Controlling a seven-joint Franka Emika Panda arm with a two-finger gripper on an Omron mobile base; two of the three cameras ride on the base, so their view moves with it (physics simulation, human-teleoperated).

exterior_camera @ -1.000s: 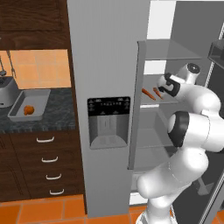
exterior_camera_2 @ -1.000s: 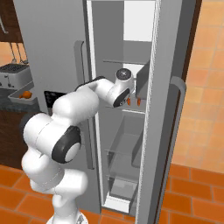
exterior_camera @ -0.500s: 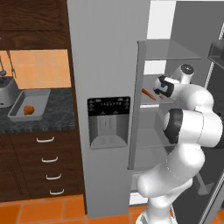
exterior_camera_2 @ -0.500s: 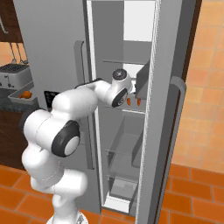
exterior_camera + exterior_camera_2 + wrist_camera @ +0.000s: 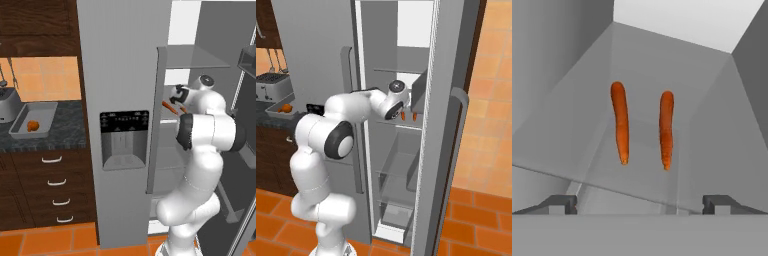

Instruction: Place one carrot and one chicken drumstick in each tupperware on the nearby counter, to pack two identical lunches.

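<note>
Two carrots (image 5: 619, 122) lie side by side on a glass fridge shelf (image 5: 572, 145), in the middle of the hand view. The gripper (image 5: 639, 204) is wide open at the bottom, holding nothing. The carrots look light, stiff and maybe a bit slippery, so grab one across its middle

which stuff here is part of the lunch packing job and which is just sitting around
Part of the job:
- two carrots lying side by side, apart, on a fridge shelf
- open gripper facing them, holding nothing
- grey tupperware on the counter, with something orange in it

Just there:
- toaster
- fridge dispenser panel
- counter drawers
</note>
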